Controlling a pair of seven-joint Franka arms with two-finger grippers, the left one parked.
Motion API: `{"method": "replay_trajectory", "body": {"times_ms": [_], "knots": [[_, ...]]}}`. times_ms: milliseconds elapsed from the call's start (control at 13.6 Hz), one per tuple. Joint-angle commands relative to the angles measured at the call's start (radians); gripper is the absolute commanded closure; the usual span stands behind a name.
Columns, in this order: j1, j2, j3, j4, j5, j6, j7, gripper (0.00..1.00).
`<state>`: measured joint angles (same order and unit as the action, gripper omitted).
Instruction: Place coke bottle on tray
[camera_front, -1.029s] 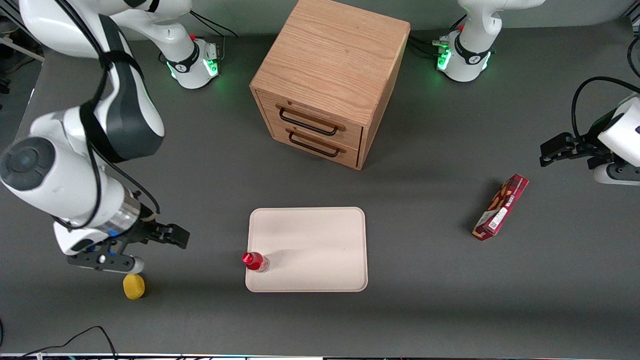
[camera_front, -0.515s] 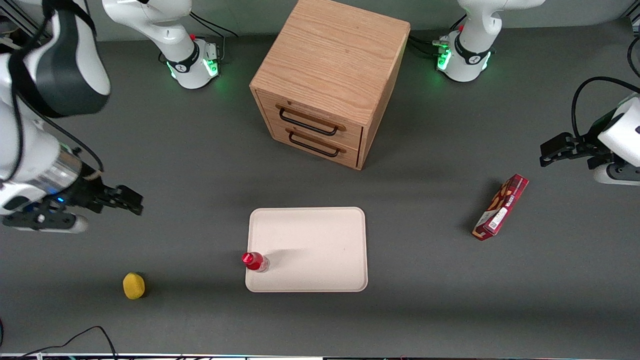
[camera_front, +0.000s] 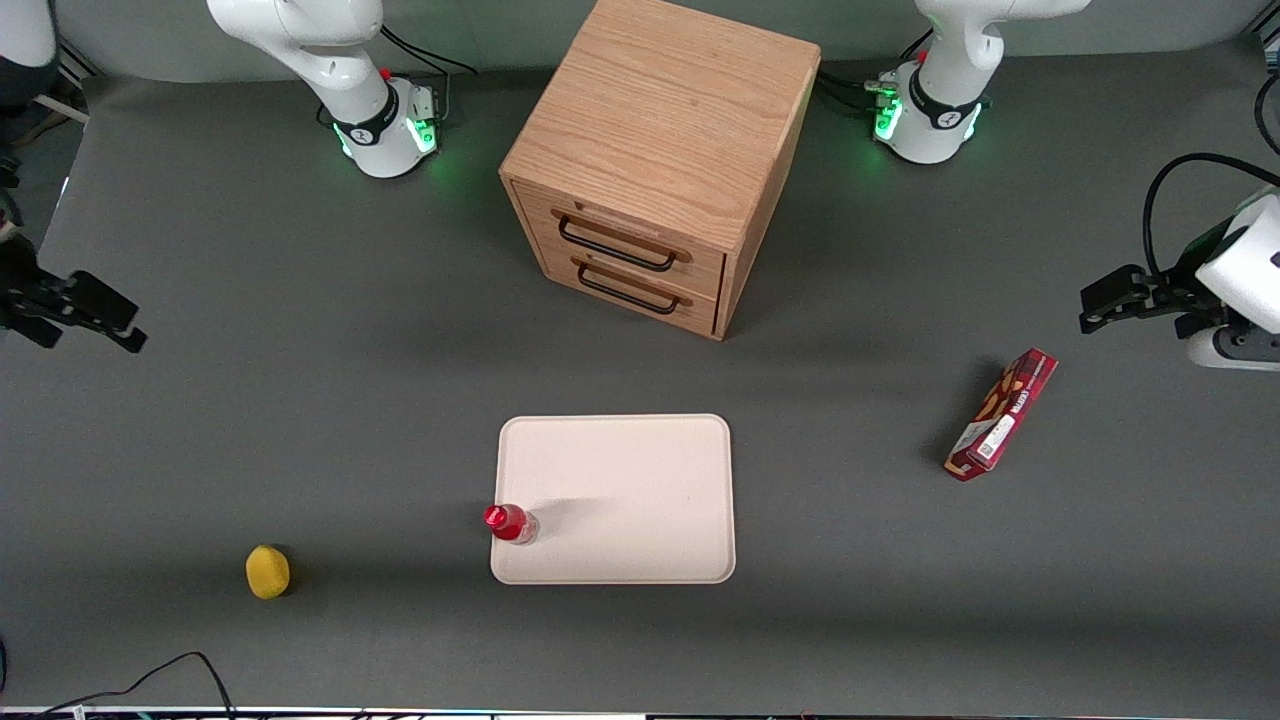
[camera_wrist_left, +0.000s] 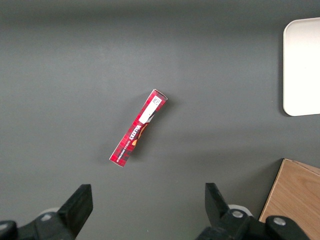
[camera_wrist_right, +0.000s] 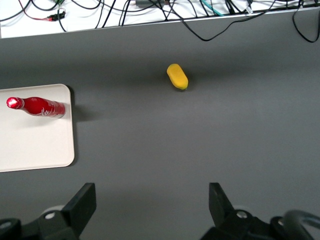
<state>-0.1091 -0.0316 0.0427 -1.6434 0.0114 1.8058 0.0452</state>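
The coke bottle (camera_front: 510, 523) is small and red with a red cap, and it lies on its side on the tray (camera_front: 640, 470). It is in the tray's corner nearest the front camera, toward the working arm's end. The right wrist view shows the coke bottle (camera_wrist_right: 37, 106) just inside the rim of the beige-pink tray (camera_wrist_right: 35, 140). My right gripper (camera_front: 110, 318) hangs at the working arm's end of the table, well away from the tray and farther from the front camera than it. In the wrist view my gripper (camera_wrist_right: 151, 195) is open over bare table, with nothing between its fingers.
A wooden two-drawer cabinet (camera_front: 660, 160) stands farther from the front camera than the tray. A yellow lemon-like object (camera_front: 267, 572) lies on the table toward the working arm's end. A red snack box (camera_front: 1001, 414) lies toward the parked arm's end. Cables (camera_wrist_right: 150, 15) run along the table's edge.
My right arm has drawn back from beside the yellow object to the working arm's end of the table, farther from the front camera. The bottle and tray have not moved.
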Motion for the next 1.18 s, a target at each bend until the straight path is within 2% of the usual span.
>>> {"method": "replay_trajectory", "body": {"times_ms": [0, 1103], "knots": [[-0.007, -0.021, 0.006, -0.024, 0.025, -0.003, -0.028, 0.0], [-0.009, -0.007, 0.017, 0.05, 0.012, -0.056, -0.014, 0.0]]}}
